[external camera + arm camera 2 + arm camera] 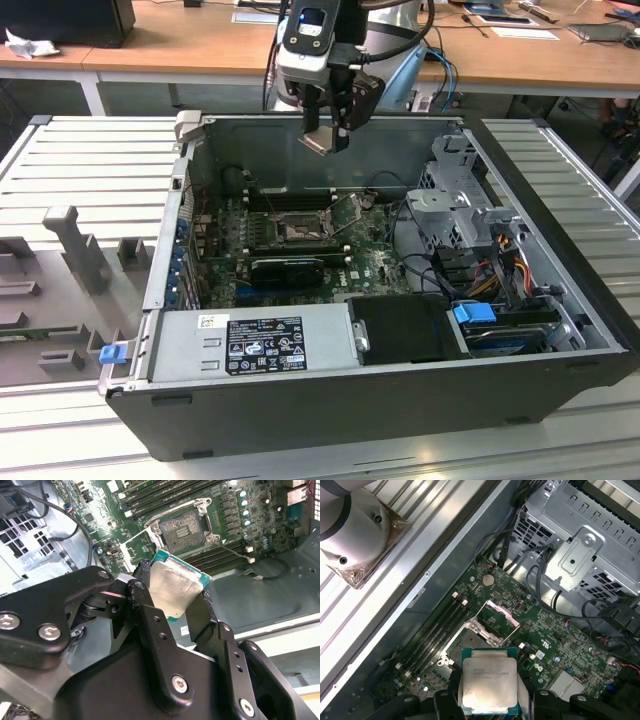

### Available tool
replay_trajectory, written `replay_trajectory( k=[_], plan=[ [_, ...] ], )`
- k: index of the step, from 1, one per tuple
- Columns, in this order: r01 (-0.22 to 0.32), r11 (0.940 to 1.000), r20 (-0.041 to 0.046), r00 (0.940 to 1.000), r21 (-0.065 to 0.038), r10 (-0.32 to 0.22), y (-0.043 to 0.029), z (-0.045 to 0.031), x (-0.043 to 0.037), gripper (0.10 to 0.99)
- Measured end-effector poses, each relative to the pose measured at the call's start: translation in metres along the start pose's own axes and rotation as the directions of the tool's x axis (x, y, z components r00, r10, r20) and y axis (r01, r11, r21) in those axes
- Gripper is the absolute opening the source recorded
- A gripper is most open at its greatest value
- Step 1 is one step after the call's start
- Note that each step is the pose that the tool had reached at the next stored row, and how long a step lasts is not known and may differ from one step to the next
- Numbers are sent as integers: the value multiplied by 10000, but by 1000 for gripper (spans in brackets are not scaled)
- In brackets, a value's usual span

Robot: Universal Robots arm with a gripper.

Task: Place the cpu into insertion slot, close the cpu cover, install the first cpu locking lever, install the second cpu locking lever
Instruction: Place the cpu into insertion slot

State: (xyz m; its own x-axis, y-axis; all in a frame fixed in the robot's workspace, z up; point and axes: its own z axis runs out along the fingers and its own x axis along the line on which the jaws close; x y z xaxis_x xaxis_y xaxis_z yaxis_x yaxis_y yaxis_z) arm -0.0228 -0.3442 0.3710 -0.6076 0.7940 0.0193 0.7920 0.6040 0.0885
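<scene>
My gripper (pixel 329 133) hangs above the open computer case, shut on the cpu (pixel 321 141). The chip's silvery face and green edge show between the black fingers (pixel 145 597) in both wrist views; it is tilted in the second wrist view (pixel 172 587) and flat in the first (pixel 488 686). Below, on the green board, lies the insertion slot (pixel 182 529), uncovered, with a dark centre (pixel 298 229). The cpu cover (pixel 499 615) stands swung up beside the slot. A thin wire lever (pixel 231 551) lies loose next to the socket.
Long black memory slots (pixel 165 492) flank the socket. A power supply (pixel 268 344) fills the case's near side, and a metal drive cage (pixel 455 200) with cables sits on the exterior view's right. A grey fixture tray (pixel 60 270) lies to the left, with wooden desks behind.
</scene>
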Motion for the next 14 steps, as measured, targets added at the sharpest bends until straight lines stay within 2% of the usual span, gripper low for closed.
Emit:
replay_trajectory(
  k=[14],
  plan=[
    [-772, 9970, 68, 9970, -17, 772, 0, 3, 0, 525]
  ],
)
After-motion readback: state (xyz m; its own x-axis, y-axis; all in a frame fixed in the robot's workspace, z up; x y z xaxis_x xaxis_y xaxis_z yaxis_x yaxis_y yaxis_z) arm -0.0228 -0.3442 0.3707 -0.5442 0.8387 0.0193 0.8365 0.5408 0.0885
